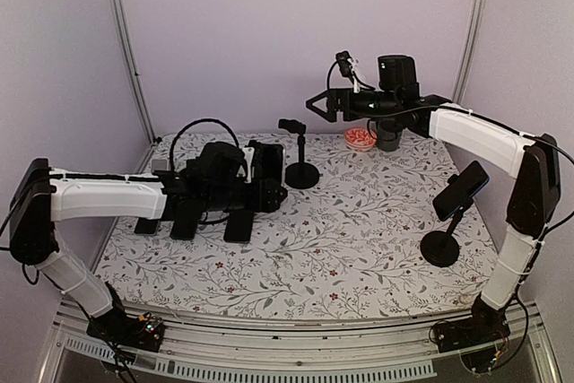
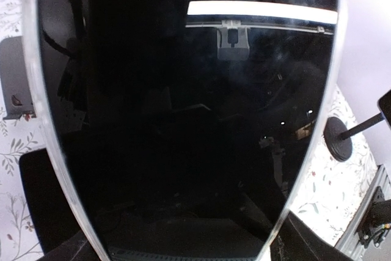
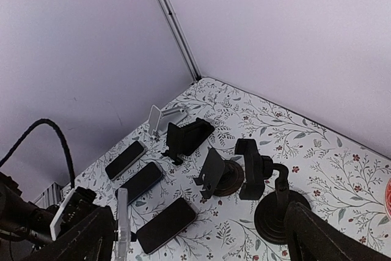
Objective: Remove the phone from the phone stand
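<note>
Nearest you, right side: one phone sits clamped, tilted, on its phone stand. Further in, the left gripper grasps a second phone, off any stand, near three flat phones. Judged step: set-down. Beyond is an empty stand. Farthest, the right gripper hangs high, released, holding nothing. You should lower it to the mounted phone next

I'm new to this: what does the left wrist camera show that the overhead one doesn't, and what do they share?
Only the left wrist view: a phone's dark screen, up close and filling the frame, with a light strip mirrored in it. Only the overhead view: the right gripper and a pink dish. Both: the round-based stand on the right, holding a second phone.
</note>
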